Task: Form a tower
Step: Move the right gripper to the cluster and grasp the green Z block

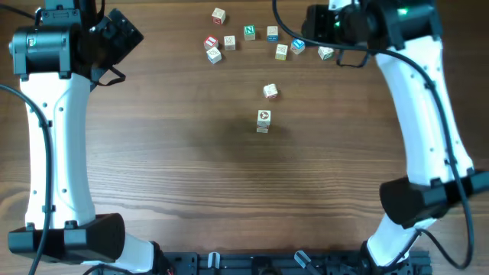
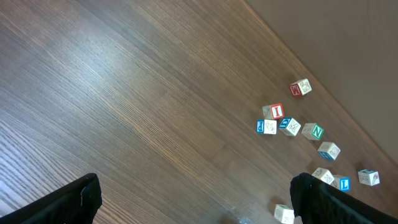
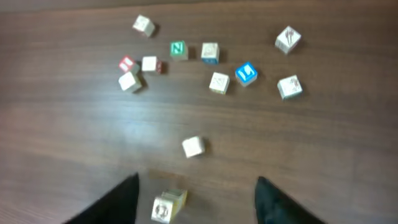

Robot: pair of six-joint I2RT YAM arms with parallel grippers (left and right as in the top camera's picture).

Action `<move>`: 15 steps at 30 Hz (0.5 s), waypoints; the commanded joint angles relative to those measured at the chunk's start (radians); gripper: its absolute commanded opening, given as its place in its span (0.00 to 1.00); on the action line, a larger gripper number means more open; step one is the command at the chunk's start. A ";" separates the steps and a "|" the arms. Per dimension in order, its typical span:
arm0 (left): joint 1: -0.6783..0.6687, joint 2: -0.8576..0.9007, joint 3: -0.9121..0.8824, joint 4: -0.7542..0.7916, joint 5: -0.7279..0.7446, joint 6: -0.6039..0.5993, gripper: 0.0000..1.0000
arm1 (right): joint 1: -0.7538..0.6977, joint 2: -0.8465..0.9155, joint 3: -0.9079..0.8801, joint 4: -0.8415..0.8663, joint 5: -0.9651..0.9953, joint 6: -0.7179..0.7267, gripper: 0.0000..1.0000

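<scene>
While both arms reach toward the far edge of the worktop (image 1: 168, 160), the left claw (image 2: 196, 186) hangs over the far left corner. It is released. Its two dark fingers (image 2: 68, 199) stand wide apart in the left wrist view, with bare wood and a pale cube between them.

Moving right along the far edge, a scatter of loose cubes begins with a red-faced cube (image 1: 211, 42), which has a pale one just beside it. A lone cube (image 1: 219, 14) lies farther back. The green N cube (image 1: 249, 32) comes next, and a blue-faced cube (image 1: 298, 46) lies toward the right end of the group.

Nearer the middle of the worktop, well apart from that scatter, stands the tower (image 1: 263, 120). It is a short upright stack with a round mark on its top face, and the number of cubes in it cannot be counted from above. A single cube (image 1: 270, 92) lies near it on the far side, not touching.

At the far right, the right claw (image 3: 198, 183) hovers above the right end of the scatter. It too is released: both fingers are spread and nothing is gripped. In the right wrist view the tower appears low between them, down on the wood.
</scene>
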 commanded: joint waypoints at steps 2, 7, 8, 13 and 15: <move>0.005 -0.002 0.000 0.002 -0.009 0.008 1.00 | 0.001 0.187 -0.075 0.085 -0.013 0.093 0.75; 0.005 -0.002 0.000 0.002 -0.009 0.008 1.00 | 0.036 0.445 -0.076 0.111 -0.135 0.188 0.96; 0.005 -0.002 0.000 0.002 -0.009 0.008 1.00 | 0.046 0.470 -0.076 0.126 -0.136 0.106 0.98; 0.005 -0.002 0.000 0.002 -0.009 0.008 1.00 | 0.092 0.488 -0.076 0.166 -0.028 -0.201 0.95; 0.005 -0.002 0.000 0.002 -0.009 0.008 1.00 | 0.092 0.491 -0.097 0.163 0.007 -0.260 0.88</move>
